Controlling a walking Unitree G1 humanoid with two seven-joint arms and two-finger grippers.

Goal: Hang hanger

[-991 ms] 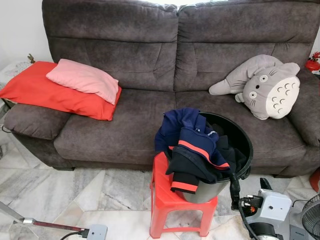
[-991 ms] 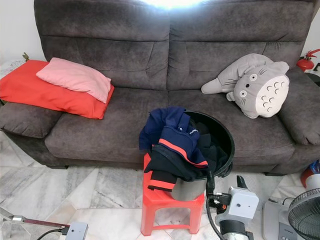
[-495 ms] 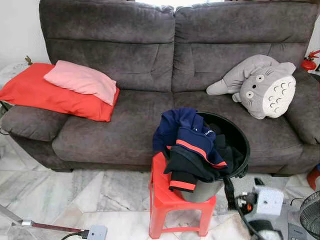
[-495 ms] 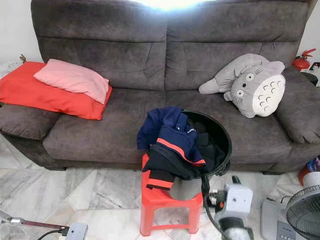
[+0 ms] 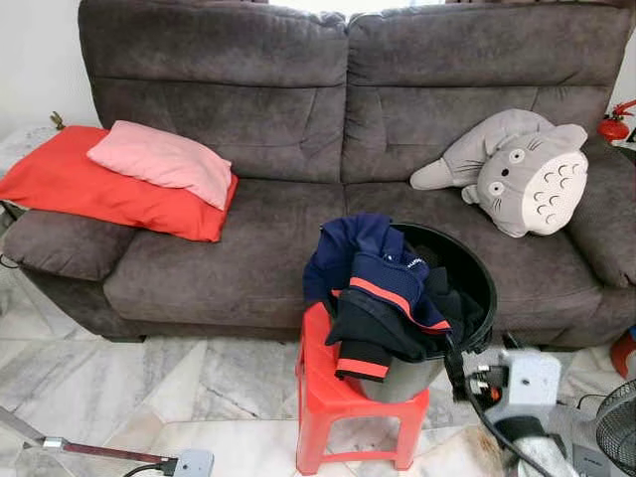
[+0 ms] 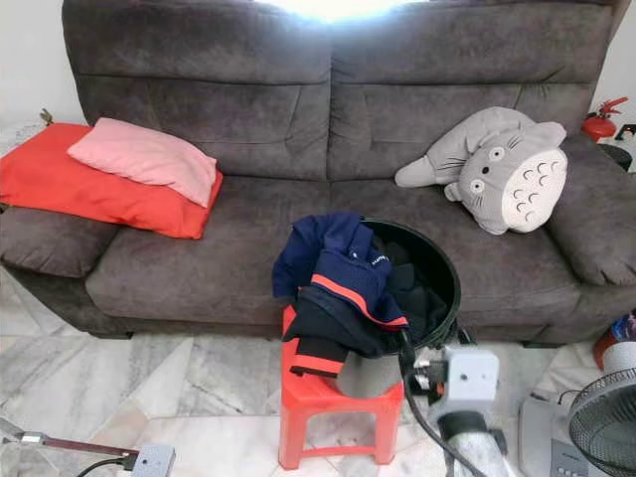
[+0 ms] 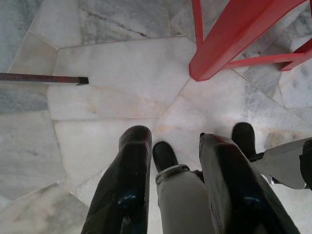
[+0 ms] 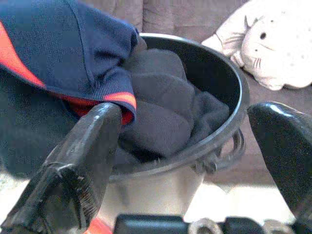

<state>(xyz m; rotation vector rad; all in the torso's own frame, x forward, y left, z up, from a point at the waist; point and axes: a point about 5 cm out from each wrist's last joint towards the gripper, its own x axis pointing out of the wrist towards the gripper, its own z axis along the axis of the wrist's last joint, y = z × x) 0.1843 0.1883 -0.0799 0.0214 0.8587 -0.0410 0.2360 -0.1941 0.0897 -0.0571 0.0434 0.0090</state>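
**Right tool at the bucket rim, nothing yet in hand**

A black bucket (image 5: 467,288) of clothes stands on a red stool (image 5: 323,393) on the marble floor (image 5: 149,378), in front of a grey sofa (image 5: 298,149). A navy garment with an orange stripe (image 5: 383,283) spills over the bucket's rim at about 9 o'clock; dark clothing (image 8: 168,112) fills the rest.

The right tool (image 8: 195,161) sits at the bucket's 5 o'clock side, close under the rim, fingers spread wide with nothing between them. The left tool (image 7: 180,170) hangs low over the floor near a stool leg, its fingers parted and empty.

No hanger can be made out, only a rail to hang it on, at the lower left; whether a hanger lies among the clothes cannot be told.

Judgement: the task is at its start. Finding and gripping the hanger, carrying it and hanging it all remain.

On the sofa: a pink pillow (image 5: 164,159) on a red one (image 5: 89,189) at 10 o'clock, a plush toy (image 5: 522,174) at 2 o'clock.
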